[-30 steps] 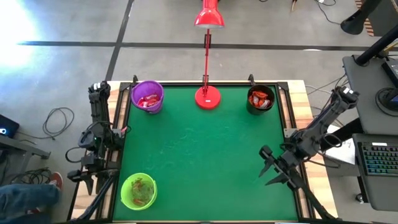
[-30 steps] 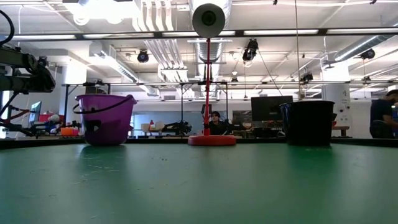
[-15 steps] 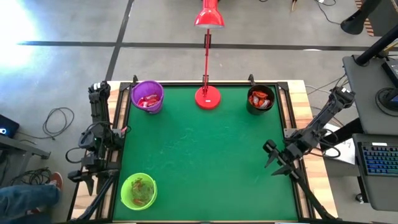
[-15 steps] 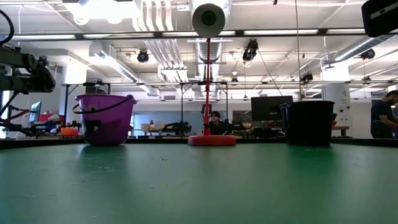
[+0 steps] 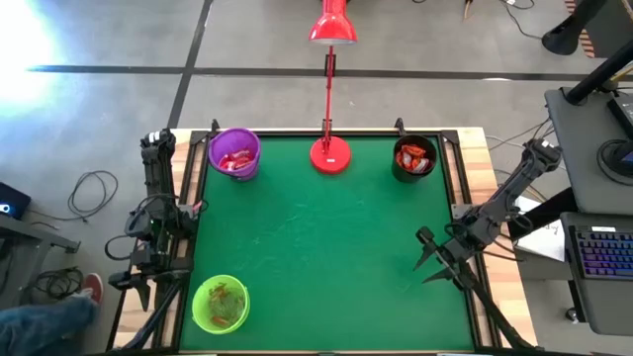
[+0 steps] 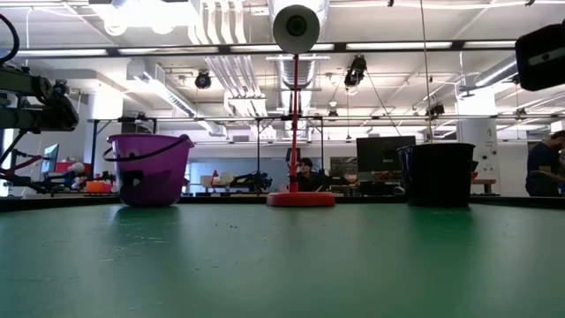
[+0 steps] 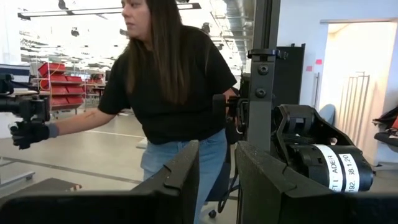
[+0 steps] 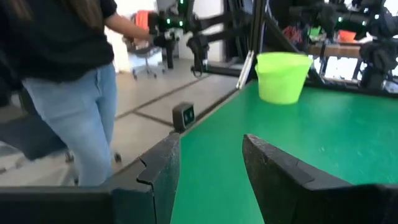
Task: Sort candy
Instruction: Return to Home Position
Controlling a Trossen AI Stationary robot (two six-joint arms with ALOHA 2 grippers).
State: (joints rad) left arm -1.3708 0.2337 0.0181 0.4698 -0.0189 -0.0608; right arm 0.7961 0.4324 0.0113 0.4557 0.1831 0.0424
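Note:
The candy lies in three cups: red and white pieces in the purple cup [image 5: 234,154] at the far left, orange-red pieces in the black cup [image 5: 413,158] at the far right, and orange ones in the green cup [image 5: 220,303] at the near left. My right gripper [image 5: 428,262] hangs open over the table's near right part, with nothing between its fingers [image 8: 211,168]. My left gripper [image 7: 216,180] waits beyond the table's left edge [image 5: 140,287], open and pointing out into the room.
A red lamp base [image 5: 329,154] stands at the middle of the far edge, its stem rising over the table. The green mat [image 5: 316,247] between the cups is bare. A person [image 7: 168,81] stands near the table, seen in both wrist views.
My right arm has sunk lower at the table's right side and drawn slightly back toward the right edge; its dark housing has come down into the low view's upper right corner. The cups and the candy have not moved.

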